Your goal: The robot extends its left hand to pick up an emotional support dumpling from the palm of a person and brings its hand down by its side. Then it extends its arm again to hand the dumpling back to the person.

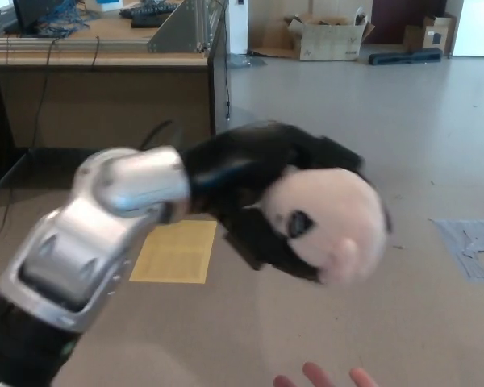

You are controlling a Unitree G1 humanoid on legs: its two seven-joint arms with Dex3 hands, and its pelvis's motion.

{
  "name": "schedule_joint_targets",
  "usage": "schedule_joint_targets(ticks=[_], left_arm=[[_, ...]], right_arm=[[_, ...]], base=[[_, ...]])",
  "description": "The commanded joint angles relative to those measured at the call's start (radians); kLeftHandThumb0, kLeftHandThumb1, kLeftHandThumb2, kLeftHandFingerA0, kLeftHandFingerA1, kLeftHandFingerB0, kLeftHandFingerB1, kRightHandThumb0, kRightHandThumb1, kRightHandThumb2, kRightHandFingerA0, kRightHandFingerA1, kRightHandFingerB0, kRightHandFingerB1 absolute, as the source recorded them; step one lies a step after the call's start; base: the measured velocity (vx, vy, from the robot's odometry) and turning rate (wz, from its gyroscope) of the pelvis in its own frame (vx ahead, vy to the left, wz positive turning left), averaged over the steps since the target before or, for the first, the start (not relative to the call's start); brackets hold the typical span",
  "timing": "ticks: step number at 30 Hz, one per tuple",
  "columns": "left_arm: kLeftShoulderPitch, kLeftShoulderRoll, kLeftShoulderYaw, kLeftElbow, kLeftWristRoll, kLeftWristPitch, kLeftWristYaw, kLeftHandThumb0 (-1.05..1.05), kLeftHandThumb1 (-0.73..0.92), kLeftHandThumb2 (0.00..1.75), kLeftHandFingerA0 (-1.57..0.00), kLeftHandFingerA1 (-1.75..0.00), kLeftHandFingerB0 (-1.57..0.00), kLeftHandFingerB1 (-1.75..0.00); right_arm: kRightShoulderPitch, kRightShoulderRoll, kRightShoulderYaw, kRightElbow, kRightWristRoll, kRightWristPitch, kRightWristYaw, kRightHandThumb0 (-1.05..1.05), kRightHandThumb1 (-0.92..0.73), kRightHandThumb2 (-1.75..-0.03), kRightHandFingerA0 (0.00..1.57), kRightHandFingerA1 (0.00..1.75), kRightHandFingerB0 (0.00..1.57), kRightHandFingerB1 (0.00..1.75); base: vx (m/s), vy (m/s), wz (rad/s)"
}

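Looking down from the head view: left hand (250, 189) stretched out across the middle of the picture, silver wrist and forearm running in from lower left, black fingers (262, 242) clamped around the back and underside of the emotional support dumpling (331, 222). Pale, rounded, blurred by motion, with one dark eye spot facing the camera; held up in the air above the floor (403, 145), not resting on anything. Lying to the right of the wrist, at the far end of the arm, bulging out past the black fingers toward picture right; long axis hard to judge in the blur, roughly in line with the forearm. Below it, at the bottom edge, a person's fingertips (323, 377) just peeking in, apart from the dumpling and lower in the picture. Judged from this: handing back under way, dumpling needing to travel down toward that palm before any release. Right hand nowhere in the picture. Behind, a desk (97, 56) at upper left, a yellow sheet (177, 251) on the floor, a cardboard box (331, 36) far back.
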Motion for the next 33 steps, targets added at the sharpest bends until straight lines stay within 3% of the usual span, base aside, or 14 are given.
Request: schedule_joint_targets(ticks=[1, 8, 9, 10, 13, 14, 15, 19, 20, 23, 24, 26, 27, 33], left_arm=[[-0.058, 0.007, -0.082, -0.046, 0.093, 0.054, -0.055, -0.17, 0.68, 0.72, -1.10, -1.11, -0.98, -0.75], [-0.064, 0.049, -0.179, -0.115, 0.150, 0.048, -0.133, -0.13, 0.72, 0.70, -1.07, -1.04, -0.96, -0.73], [-0.059, 0.056, -0.189, -0.117, 0.156, 0.038, -0.145, -0.12, 0.73, 0.69, -1.08, -1.01, -0.95, -0.70], [-0.055, 0.063, -0.198, -0.124, 0.163, 0.031, -0.155, -0.12, 0.73, 0.67, -1.08, -0.95, -0.95, -0.68], [-0.049, 0.073, -0.210, -0.136, 0.174, 0.023, -0.170, -0.12, 0.73, 0.67, -1.08, -0.95, -0.95, -0.68], [-0.032, 0.083, -0.215, -0.145, 0.180, 0.010, -0.179, -0.08, 0.69, 0.74, -1.10, -0.94, -0.96, -0.71], [-0.008, 0.099, -0.223, -0.159, 0.187, -0.009, -0.190, -0.08, 0.69, 0.74, -1.10, -0.94, -0.96, -0.71], [-0.002, 0.096, -0.218, -0.162, 0.197, -0.010, -0.198, -0.08, 0.69, 0.74, -1.10, -0.94, -0.96, -0.71], [0.013, 0.114, -0.233, -0.181, 0.199, -0.010, -0.221, -0.19, 0.76, 0.63, -1.09, -0.79, -0.82, -0.50], [0.026, 0.121, -0.237, -0.197, 0.205, -0.011, -0.241, -0.22, 0.75, 0.63, -1.07, -0.70, -0.73, -0.46], [0.026, 0.129, -0.252, -0.209, 0.211, 0.000, -0.260, -0.27, 0.71, 0.61, -0.78, -0.56, -0.50, -0.37], [0.027, 0.131, -0.257, -0.215, 0.216, 0.006, -0.271, -0.27, 0.71, 0.61, -0.78, -0.56, -0.50, -0.37], [0.013, 0.131, -0.269, -0.208, 0.220, 0.006, -0.293, -0.29, 0.78, 0.63, -0.67, -0.65, -0.43, -0.34], [-0.026, 0.121, -0.286, -0.200, 0.233, 0.037, -0.344, -0.27, 0.76, 0.62, -0.70, -0.62, -0.43, -0.35]], right_arm=[[-0.035, -0.022, 0.011, -0.005, -0.016, 0.034, -0.016, -0.34, -0.60, -0.58, 1.04, 0.55, 0.69, 0.48], [-0.057, -0.017, 0.035, 0.010, -0.036, 0.048, -0.025, -0.41, -0.59, -0.58, 1.02, 0.55, 0.67, 0.47], [-0.065, -0.019, 0.033, 0.028, -0.027, 0.018, -0.015, -0.40, -0.58, -0.58, 1.02, 0.59, 0.68, 0.49], [-0.069, -0.019, 0.028, 0.047, -0.013, -0.024, 0.003, -0.55, -0.58, -0.58, 1.05, 0.84, 0.75, 0.53], [-0.078, -0.019, 0.020, 0.084, 0.005, -0.090, 0.029, -0.55, -0.58, -0.58, 1.05, 0.84, 0.75, 0.53], [-0.089, -0.024, 0.035, 0.078, -0.021, -0.052, 0.007, -0.43, -0.64, -0.59, 1.04, 0.77, 0.91, 0.59], [-0.104, -0.032, 0.058, 0.064, -0.061, 0.008, -0.028, -0.43, -0.64, -0.59, 1.04, 0.77, 0.91, 0.59], [-0.106, -0.034, 0.065, 0.068, -0.058, 0.008, -0.033, -0.43, -0.64, -0.59, 1.04, 0.77, 0.91, 0.59], [-0.102, -0.041, 0.075, 0.066, -0.071, -0.025, -0.036, -0.44, -0.67, -0.60, 0.91, 0.60, 0.73, 0.49], [-0.099, -0.045, 0.091, 0.060, -0.087, -0.019, -0.057, -0.43, -0.66, -0.61, 0.89, 0.57, 0.73, 0.49], [-0.104, -0.053, 0.114, 0.070, -0.127, -0.017, -0.099, -0.42, -0.65, -0.60, 0.88, 0.55, 0.72, 0.48], [-0.107, -0.057, 0.128, 0.075, -0.142, -0.016, -0.120, -0.42, -0.65, -0.60, 0.88, 0.55, 0.72, 0.48], [-0.110, -0.058, 0.132, 0.076, -0.141, -0.015, -0.124, -0.42, -0.65, -0.60, 0.88, 0.55, 0.72, 0.48], [-0.118, -0.058, 0.141, 0.082, -0.143, -0.015, -0.137, -0.42, -0.65, -0.60, 0.88, 0.55, 0.72, 0.48]], base=[[0.00, 0.000, 0.00], [0.00, 0.000, 0.00], [0.00, 0.000, 0.00], [0.00, 0.000, 0.00], [0.00, 0.000, 0.00], [0.00, 0.000, 0.00], [0.00, 0.000, 0.00], [0.00, 0.000, 0.00], [0.00, 0.000, 0.00], [0.00, 0.000, 0.00], [0.00, 0.000, 0.00], [0.00, 0.000, 0.00], [0.00, 0.000, 0.00], [0.00, 0.000, 0.00]])
